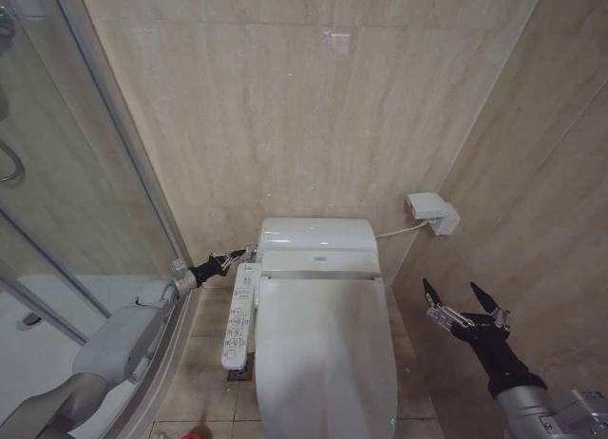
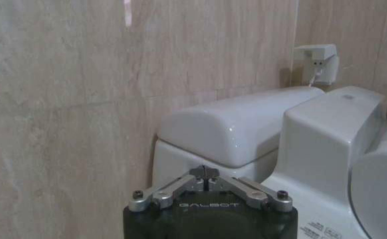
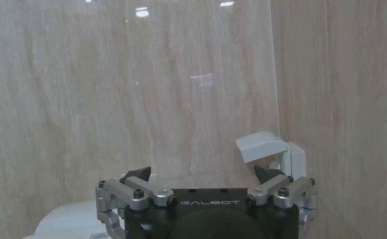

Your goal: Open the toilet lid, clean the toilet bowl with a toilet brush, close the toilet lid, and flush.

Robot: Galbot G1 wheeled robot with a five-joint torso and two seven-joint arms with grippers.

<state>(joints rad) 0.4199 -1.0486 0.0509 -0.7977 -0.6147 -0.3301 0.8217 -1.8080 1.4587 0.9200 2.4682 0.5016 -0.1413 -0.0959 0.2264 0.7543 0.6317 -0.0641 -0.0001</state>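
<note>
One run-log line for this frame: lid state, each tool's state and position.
lid: down | left tool: shut, at tank's left side | right tool: open, in air right of toilet

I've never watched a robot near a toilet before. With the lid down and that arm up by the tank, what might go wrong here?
The left gripper, fingers shut, sits beside the white ceramic tank and just above the long white side control panel; a small drift could press a button by mistake.

The right gripper hangs open close to the beige tiled side wall, so a wide swing might scrape it.

The glossy white oval toilet lid looks slippery.
</note>
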